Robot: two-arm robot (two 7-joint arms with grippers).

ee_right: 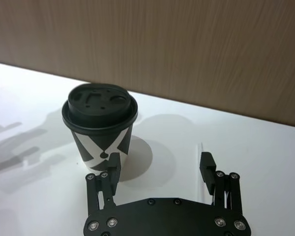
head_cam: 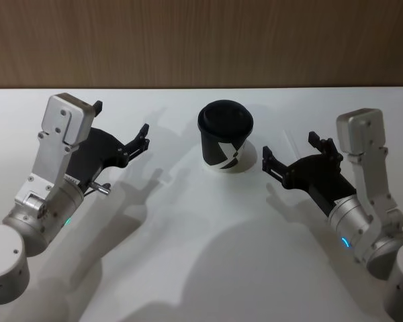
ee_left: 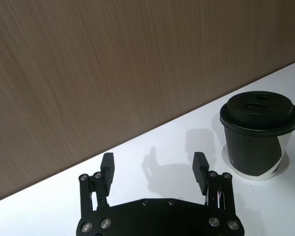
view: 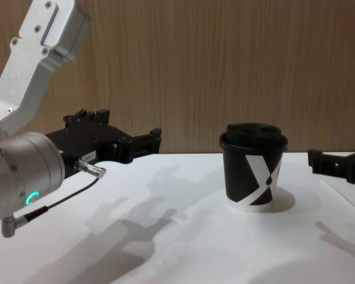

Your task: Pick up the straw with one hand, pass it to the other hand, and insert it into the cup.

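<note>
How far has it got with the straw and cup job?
Nothing looks done yet. The cup stands lidded with nothing in it. What seems to be the straw lies flat on the table by the right gripper, which is open and empty. The left gripper, on the cup's other side, is open and empty too. Pickup, handover and insertion are all left.

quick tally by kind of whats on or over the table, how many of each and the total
cup: 1
straw: 1
end effectors: 2, the left end effector and the right end effector, both open
total: 4
</note>
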